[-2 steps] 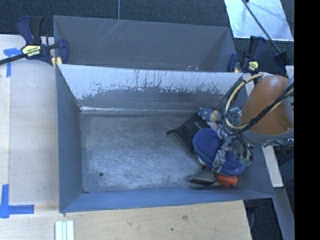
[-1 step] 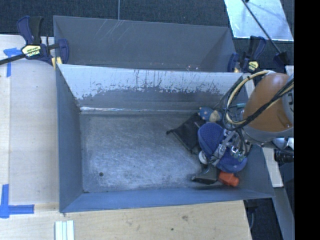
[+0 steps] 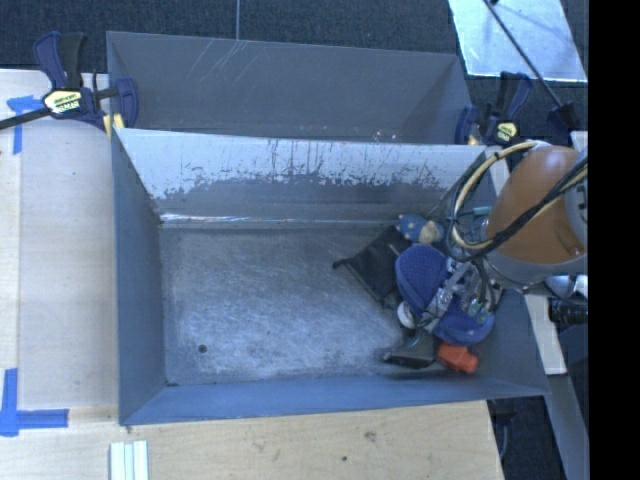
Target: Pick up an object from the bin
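My gripper (image 3: 456,292) is low in the bin's right end, among a cluster of small things. It sits on a rounded blue piece (image 3: 418,268) and a second blue piece (image 3: 466,328) just below it. A black flat thing (image 3: 373,264) lies to the left of them. An orange-red block (image 3: 458,359) and a dark grey piece (image 3: 408,354) lie near the front wall, under the gripper. A small white thing (image 3: 405,315) peeks out beside the blue piece.
A small blue and yellowish thing (image 3: 420,230) lies by the back wall at the right. The arm's orange cover and its cables hang over the bin's right rim. The bin floor stretches bare to the left.
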You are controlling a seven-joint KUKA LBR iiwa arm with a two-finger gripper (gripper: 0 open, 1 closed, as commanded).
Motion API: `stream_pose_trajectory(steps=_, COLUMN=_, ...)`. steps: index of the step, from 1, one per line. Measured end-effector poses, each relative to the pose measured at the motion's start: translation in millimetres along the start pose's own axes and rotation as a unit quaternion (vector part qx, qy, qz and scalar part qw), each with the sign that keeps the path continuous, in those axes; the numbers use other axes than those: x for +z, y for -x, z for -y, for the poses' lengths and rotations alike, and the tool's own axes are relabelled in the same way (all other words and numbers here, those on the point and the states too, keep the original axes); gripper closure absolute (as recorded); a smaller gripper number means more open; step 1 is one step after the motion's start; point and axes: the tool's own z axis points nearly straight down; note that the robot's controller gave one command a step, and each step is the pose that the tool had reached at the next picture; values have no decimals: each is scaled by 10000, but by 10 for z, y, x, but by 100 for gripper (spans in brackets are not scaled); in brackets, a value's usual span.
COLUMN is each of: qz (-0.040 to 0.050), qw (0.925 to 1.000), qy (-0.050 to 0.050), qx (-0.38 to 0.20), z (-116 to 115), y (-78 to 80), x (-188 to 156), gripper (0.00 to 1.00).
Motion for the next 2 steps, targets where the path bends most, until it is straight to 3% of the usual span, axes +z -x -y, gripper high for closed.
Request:
stream_pose_trajectory(steps=1, qz=24, qw=10000, qy=46, qx=-58, z=45, y=-11, x=-120, gripper=100)
stream_pose_trajectory(steps=2, qz=-65, qw=10000, qy=48, qx=-20, z=56, y=181, x=-1511, gripper=100)
